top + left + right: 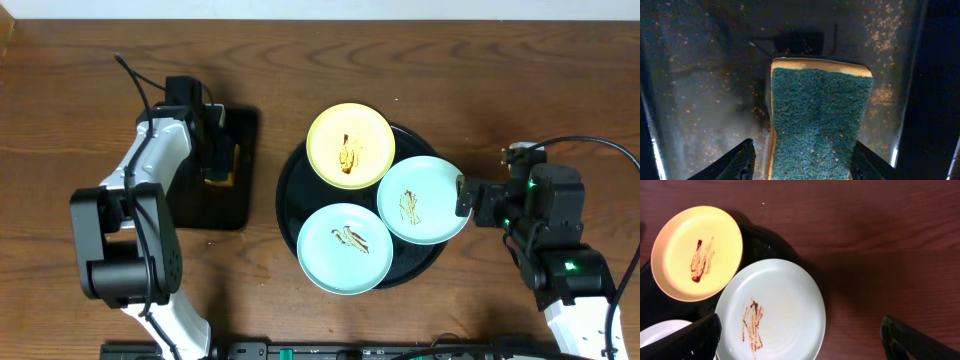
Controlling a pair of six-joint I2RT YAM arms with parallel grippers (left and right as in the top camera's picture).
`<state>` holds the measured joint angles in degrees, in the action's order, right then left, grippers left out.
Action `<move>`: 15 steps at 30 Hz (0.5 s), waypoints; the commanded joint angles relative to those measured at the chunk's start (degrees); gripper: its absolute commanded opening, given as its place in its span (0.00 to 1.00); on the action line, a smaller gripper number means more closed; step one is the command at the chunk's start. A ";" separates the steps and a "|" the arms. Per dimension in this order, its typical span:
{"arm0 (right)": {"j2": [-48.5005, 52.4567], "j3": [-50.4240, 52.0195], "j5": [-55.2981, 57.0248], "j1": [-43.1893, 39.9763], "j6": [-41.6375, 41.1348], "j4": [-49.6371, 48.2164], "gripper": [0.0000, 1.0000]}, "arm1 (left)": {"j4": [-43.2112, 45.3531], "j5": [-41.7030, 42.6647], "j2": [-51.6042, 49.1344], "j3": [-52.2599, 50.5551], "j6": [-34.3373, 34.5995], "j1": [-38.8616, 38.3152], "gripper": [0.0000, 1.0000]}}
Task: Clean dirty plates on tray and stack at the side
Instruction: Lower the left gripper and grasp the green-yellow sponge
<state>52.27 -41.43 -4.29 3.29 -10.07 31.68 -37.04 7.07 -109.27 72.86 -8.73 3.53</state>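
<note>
A pale yellow plate (349,146) and two mint-blue plates (422,199) (345,247), all with brown streaks, lie on the round black tray (288,180). My right gripper (466,196) is open at the right rim of the right mint plate; the wrist view shows that plate (785,305) between its fingers (800,340), with the yellow plate (697,250) to the left. My left gripper (215,150) is open over the rectangular black tray, its fingers (802,162) on either side of a green-topped sponge (817,120).
The small rectangular black tray (215,205) lies left of the round tray and holds the sponge (222,165). Bare wood tabletop (480,90) surrounds both trays. Cables run from both arms.
</note>
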 commanded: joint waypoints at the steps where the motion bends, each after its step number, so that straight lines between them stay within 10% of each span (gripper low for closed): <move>1: -0.02 -1.11 -0.24 -0.63 0.48 -0.17 0.99 | 0.04 -0.24 1.16 0.15 1.57 -0.46 0.59; 15: -0.02 -1.11 -0.24 -0.63 0.48 -0.15 0.99 | -0.44 -1.79 -0.81 0.11 1.55 -3.30 0.55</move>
<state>52.27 -41.43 -4.29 3.29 -10.07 31.68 -37.10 6.44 -109.30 72.86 -7.44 0.21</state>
